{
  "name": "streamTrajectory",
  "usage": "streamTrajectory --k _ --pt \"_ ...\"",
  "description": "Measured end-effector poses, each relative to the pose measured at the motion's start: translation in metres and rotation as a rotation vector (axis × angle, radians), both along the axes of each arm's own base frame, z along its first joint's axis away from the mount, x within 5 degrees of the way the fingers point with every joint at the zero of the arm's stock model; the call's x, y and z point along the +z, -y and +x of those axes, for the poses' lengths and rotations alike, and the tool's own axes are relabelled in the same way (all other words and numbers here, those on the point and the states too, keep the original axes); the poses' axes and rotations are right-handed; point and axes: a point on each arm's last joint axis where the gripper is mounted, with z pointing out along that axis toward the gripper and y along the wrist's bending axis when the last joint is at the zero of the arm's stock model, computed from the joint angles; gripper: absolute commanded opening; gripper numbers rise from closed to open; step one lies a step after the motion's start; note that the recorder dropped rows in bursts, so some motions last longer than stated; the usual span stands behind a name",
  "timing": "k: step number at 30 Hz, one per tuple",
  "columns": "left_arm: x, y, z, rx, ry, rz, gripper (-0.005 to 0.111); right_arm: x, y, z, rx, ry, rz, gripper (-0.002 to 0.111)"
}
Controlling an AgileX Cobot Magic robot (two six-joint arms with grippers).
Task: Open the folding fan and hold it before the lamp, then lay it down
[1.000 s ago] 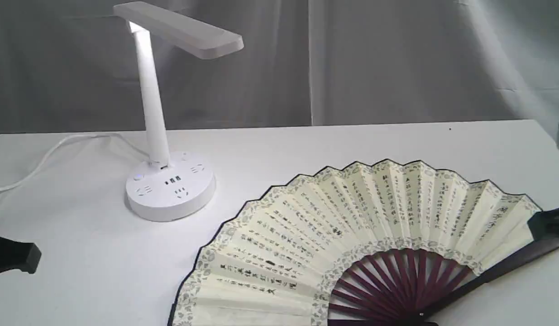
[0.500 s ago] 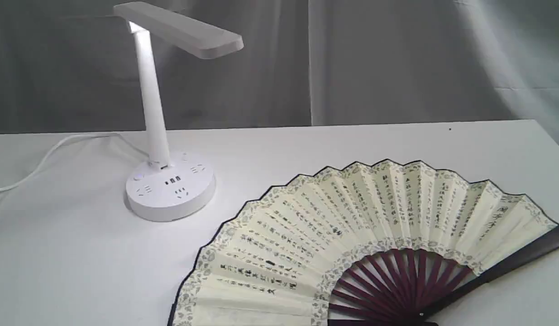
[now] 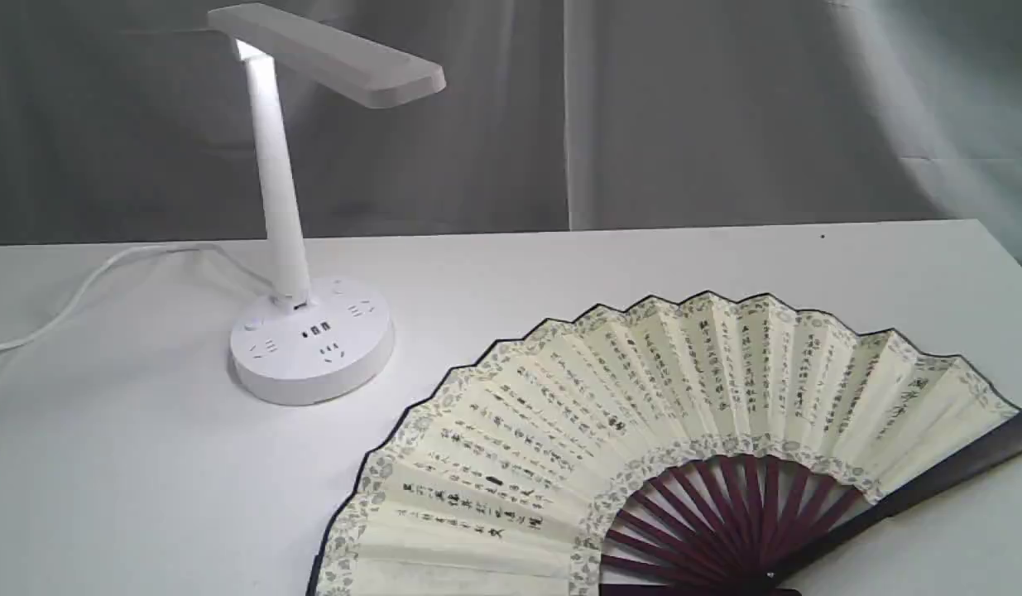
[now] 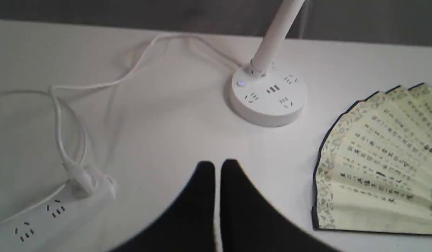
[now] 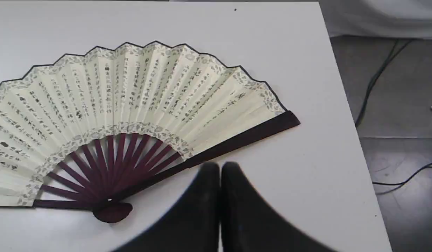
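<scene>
The folding fan (image 3: 643,430) lies fully spread and flat on the white table (image 3: 560,257), its maroon ribs toward the front edge. It also shows in the right wrist view as the fan (image 5: 132,105) and at the edge of the left wrist view as the fan (image 4: 380,161). The white lamp (image 3: 299,248) stands at the back left, lit; its base (image 4: 268,94) shows in the left wrist view. Neither gripper appears in the exterior view. My left gripper (image 4: 217,168) is shut and empty above bare table. My right gripper (image 5: 220,169) is shut and empty, just off the fan's dark guard.
The lamp's white cord (image 4: 97,84) loops across the table to a white power strip (image 4: 44,217). The table's right edge (image 5: 341,105) drops to a grey floor with black cables (image 5: 376,77). Grey curtains hang behind the table.
One second ago dark gripper parts showed at the left and right edges of the exterior view, the right one at the fan's guard. Both have withdrawn out of that view. The fan stays flat.
</scene>
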Motion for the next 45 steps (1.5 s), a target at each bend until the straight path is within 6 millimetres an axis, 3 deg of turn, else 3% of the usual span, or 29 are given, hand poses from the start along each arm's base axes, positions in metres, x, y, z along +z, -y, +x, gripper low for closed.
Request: streamTrajectory --k 8,15,19,23,33,45 --pt "0.004 -0.008 -0.070 0.006 0.261 -0.019 0.000 0.007 -0.002 -0.057 0.011 0.161 -0.023 0.000" --pt "-0.002 -0.012 -0.114 0.008 0.431 -0.036 0.000 0.002 0.001 -0.105 -0.019 0.277 -0.065 0.000" --pt "-0.004 -0.014 -0.120 0.014 0.429 -0.032 0.000 -0.005 0.003 -0.137 -0.051 0.366 -0.097 0.000" --pt "-0.006 -0.014 -0.120 0.014 0.414 -0.031 0.000 -0.013 0.006 -0.155 -0.081 0.391 -0.123 0.000" --pt "-0.005 -0.012 -0.112 0.009 0.480 -0.033 0.000 -0.025 0.007 -0.145 -0.070 0.328 -0.134 0.000" --pt "-0.046 -0.005 -0.056 -0.016 0.543 -0.024 0.000 -0.061 0.005 -0.093 -0.068 0.371 -0.059 0.000"
